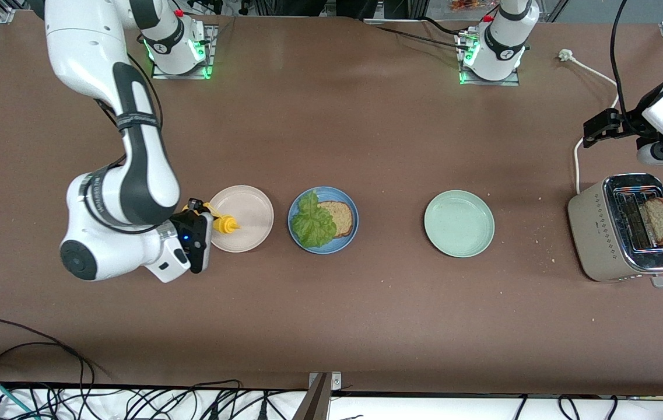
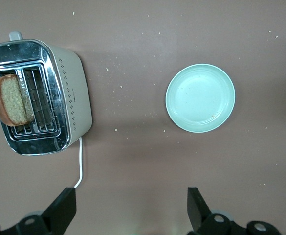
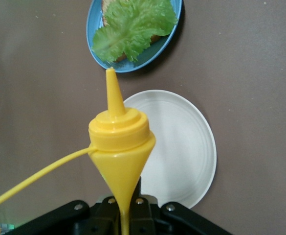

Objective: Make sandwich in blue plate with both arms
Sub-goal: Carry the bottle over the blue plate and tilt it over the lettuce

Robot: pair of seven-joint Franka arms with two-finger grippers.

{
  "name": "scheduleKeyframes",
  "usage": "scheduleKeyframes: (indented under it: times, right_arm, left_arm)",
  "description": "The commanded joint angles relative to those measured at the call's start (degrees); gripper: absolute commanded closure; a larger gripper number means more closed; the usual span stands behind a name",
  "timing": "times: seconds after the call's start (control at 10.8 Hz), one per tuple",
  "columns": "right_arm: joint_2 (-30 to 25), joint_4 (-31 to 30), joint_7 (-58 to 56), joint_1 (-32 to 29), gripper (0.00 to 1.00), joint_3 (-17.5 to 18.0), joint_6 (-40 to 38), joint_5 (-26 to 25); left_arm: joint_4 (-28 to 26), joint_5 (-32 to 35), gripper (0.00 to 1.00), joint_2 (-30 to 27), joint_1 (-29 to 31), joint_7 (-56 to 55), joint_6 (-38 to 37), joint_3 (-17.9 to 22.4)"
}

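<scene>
Two white robot arms at a brown desk [image 1: 366, 326], mid-sandwich.
Right gripper [image 1: 206, 224] clamps a yellow squeeze bottle [image 1: 225, 223] over the beige plate [image 1: 252, 201]; left gripper [image 2: 132, 208] hangs open near the toaster [image 1: 593, 227]. Sauce likely goes next onto the lettuce [image 1: 312, 223] in the round blue plate [image 1: 350, 205].

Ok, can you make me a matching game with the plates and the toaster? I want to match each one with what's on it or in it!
Things:
1. blue plate
2. beige plate
3. pale green plate
4. toaster

What goes with it:
A. nothing on it
B. a bread slice sticking up from a slot
C. the yellow bottle held over it
D. lettuce on bread

Pairs: 1-D, 2-C, 3-A, 4-B
</scene>
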Motion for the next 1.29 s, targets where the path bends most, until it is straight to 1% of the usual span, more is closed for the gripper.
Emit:
scheduleKeyframes:
  times: [0.0, 0.09, 0.28, 0.46, 0.74, 1.02, 1.11, 1.2]
  right_arm:
    - [0.4, 2.0, 3.6, 5.7, 1.0, -0.7, 2.3, -10.8]
    - [0.3, 2.1, 4.7, 7.6, 1.0, -0.7, 2.6, -14.1]
    - [-0.1, 2.1, 9.0, 10.6, 1.0, -0.7, 2.9, -18.2]
    - [-0.1, 2.1, 13.2, 14.4, 1.0, -0.7, 3.4, -21.3]
    - [-0.1, 2.1, 18.9, 21.8, 1.0, -0.6, 4.0, -31.6]
    - [0.3, 2.0, 23.7, 28.0, 1.0, -0.3, 4.1, -42.1]
    - [0.5, 1.9, 24.2, 29.1, 1.0, -0.2, 4.1, -44.0]
    - [0.5, 1.8, 25.0, 29.3, 1.0, -0.3, 3.8, -44.0]
  left_arm:
    - [1.6, -1.0, 0.0, 0.4, -0.1, -0.5, -1.1, 0.0]
    - [1.6, -1.0, 0.0, 0.4, -0.1, -0.5, -1.1, 0.1]
    - [1.6, -1.0, 0.0, 0.4, -0.1, -0.5, -1.2, 0.1]
    - [1.6, -1.0, 0.0, 0.4, -0.1, -0.5, -1.2, 0.1]
    - [1.6, -1.0, 0.0, 0.4, -0.1, -0.5, -1.2, 0.1]
    - [1.6, -1.0, 0.0, 0.4, 0.0, -0.5, -1.1, 0.3]
    - [1.6, -1.0, 0.0, 0.4, 0.0, -0.5, -1.1, 0.3]
    - [1.6, -1.0, 0.0, 0.4, 0.0, -0.5, -1.1, 0.2]
